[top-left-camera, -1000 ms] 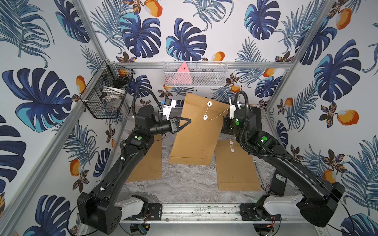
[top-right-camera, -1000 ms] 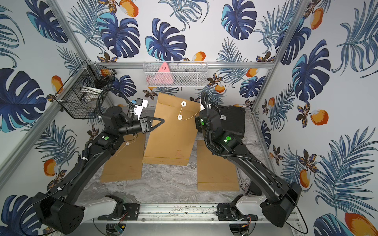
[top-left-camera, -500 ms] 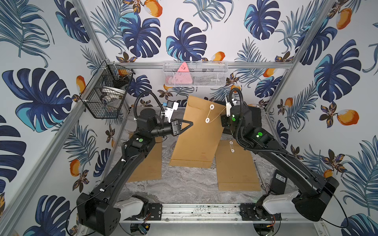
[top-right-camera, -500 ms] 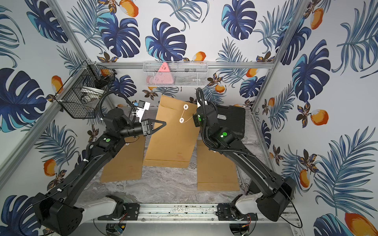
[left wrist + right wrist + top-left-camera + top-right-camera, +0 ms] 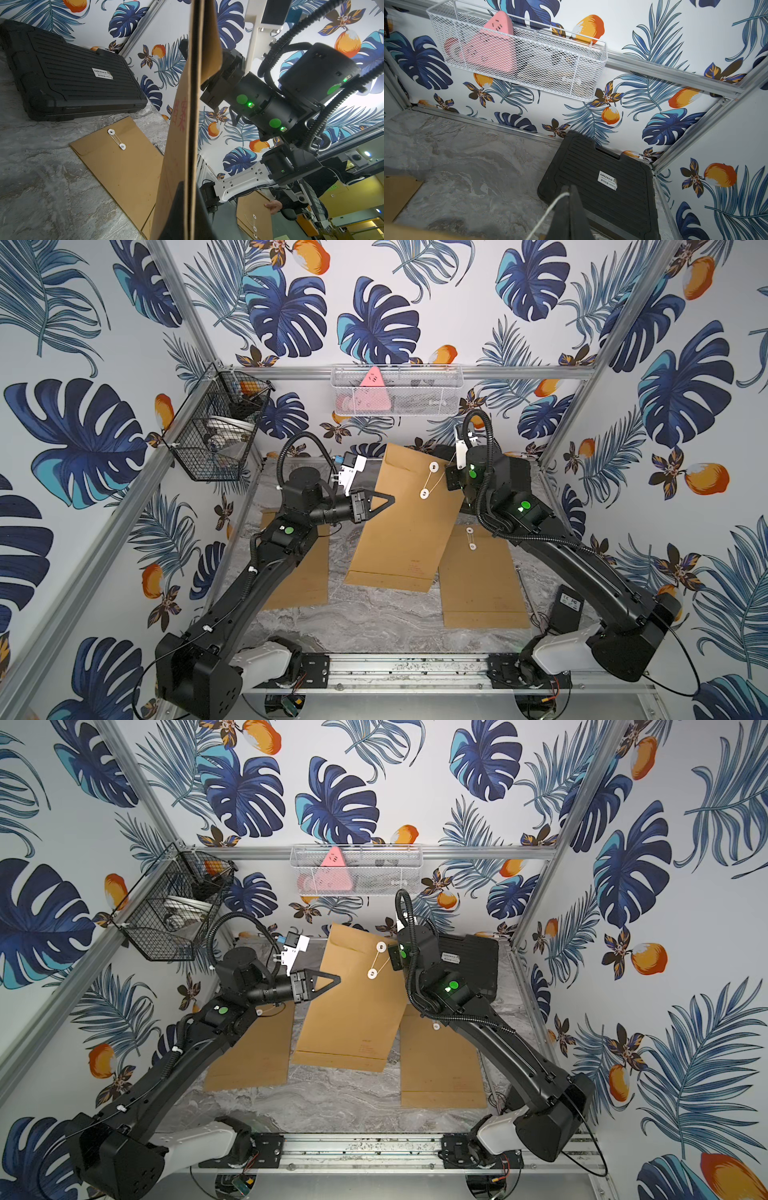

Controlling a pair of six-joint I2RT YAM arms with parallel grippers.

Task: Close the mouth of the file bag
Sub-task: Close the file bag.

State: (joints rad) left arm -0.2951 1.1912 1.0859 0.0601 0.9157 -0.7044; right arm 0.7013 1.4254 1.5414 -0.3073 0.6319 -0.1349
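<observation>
Our right pincer (image 5: 449, 480), pinching the string (image 5: 435, 484), has the lower disc (image 5: 424, 494) at eight o'clock in a top view; left pincer (image 5: 390, 500) clamps the file bag (image 5: 399, 539).

Robot test booth in a lab workroom.
Aluminium framing (image 5: 415, 372) boxes in a small cell papered with tropical leaf wallpaper (image 5: 291, 315), over a marble-look tabletop (image 5: 374, 622). A black left arm (image 5: 257, 572) and right arm (image 5: 582, 568) sit on a metal rail (image 5: 407, 666) along the front. A black wire basket (image 5: 208, 439) and a white mesh basket (image 5: 399, 391) hang off the frame. Past the booth, the left wrist view catches yellow walls (image 5: 353, 197).
</observation>
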